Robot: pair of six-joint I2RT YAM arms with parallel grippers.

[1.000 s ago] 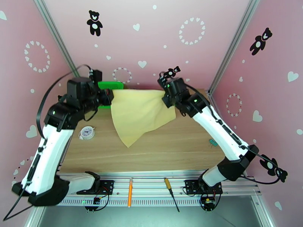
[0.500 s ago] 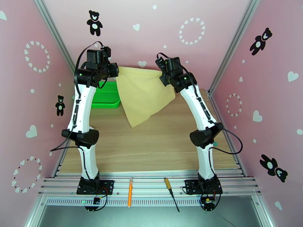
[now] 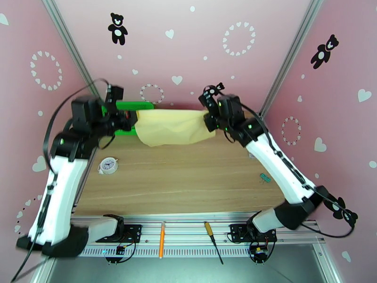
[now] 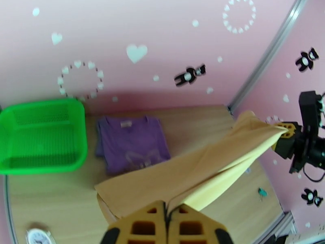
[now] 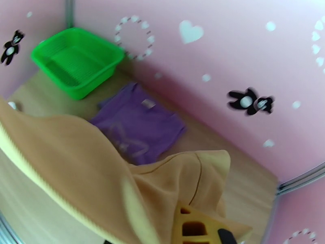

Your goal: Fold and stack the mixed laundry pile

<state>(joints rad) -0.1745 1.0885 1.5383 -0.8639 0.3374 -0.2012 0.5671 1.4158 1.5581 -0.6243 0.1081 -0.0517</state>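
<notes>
The tan-beige garment (image 3: 172,127) hangs stretched between both grippers over the back of the table. My left gripper (image 3: 133,120) is shut on its left edge and my right gripper (image 3: 208,121) is shut on its right edge. In the left wrist view the tan cloth (image 4: 195,171) runs from my closed left gripper (image 4: 165,205) across to the right gripper (image 4: 284,134). The lavender-purple shirt (image 4: 134,145) lies flat and folded on the table beyond it, beside the basket. In the right wrist view the purple shirt (image 5: 140,125) lies under the draped tan cloth (image 5: 81,159), which bunches over my right gripper (image 5: 187,212).
A green mesh basket (image 3: 136,105) stands at the back left corner. A small white clock (image 3: 108,165) sits by the left table edge and a small teal object (image 3: 265,177) near the right edge. An orange pen (image 3: 161,239) and a screwdriver (image 3: 212,240) lie on the front rail.
Both arms rose high with the tan garment half a second ago and have now come back down. The hanging corner has gathered, so the cloth shows as a short band.
</notes>
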